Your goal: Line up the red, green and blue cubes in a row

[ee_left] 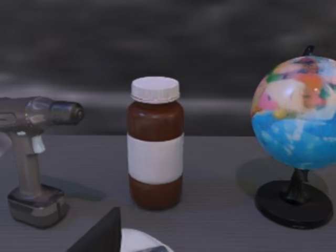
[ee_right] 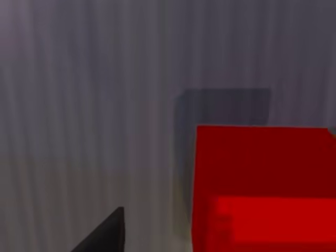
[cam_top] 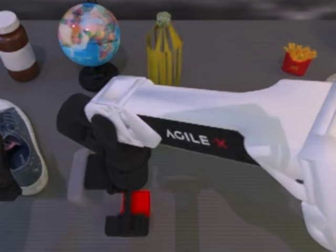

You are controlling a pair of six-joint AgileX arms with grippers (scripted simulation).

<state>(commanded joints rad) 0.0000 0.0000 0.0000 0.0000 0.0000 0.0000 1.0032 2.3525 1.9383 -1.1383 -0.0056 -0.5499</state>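
White AgileX right arm (cam_top: 210,121) spans the table; its black gripper (cam_top: 127,207) is down at the small matte red cube (cam_top: 139,202) (below the globe (cam_top: 89,34)).

back edge of the table (cam_top: 236,58) is crowded: brown jar (cam_top: 16,46), globe (cam_top: 89,37), yellow bottle (cam_top: 164,50) and fries carton (cam_top: 298,59), with a shoe (cam_top: 23,149) at the left edge and a drill (ee_left: 31,157) near the jar in the left wrist view. right arm (cam_top: 210,131) spans the middle from the right, blocking passage over it. front strip is bare on both sides of the red cube (cam_top: 140,202) and the right gripper (cam_top: 126,212) on it.
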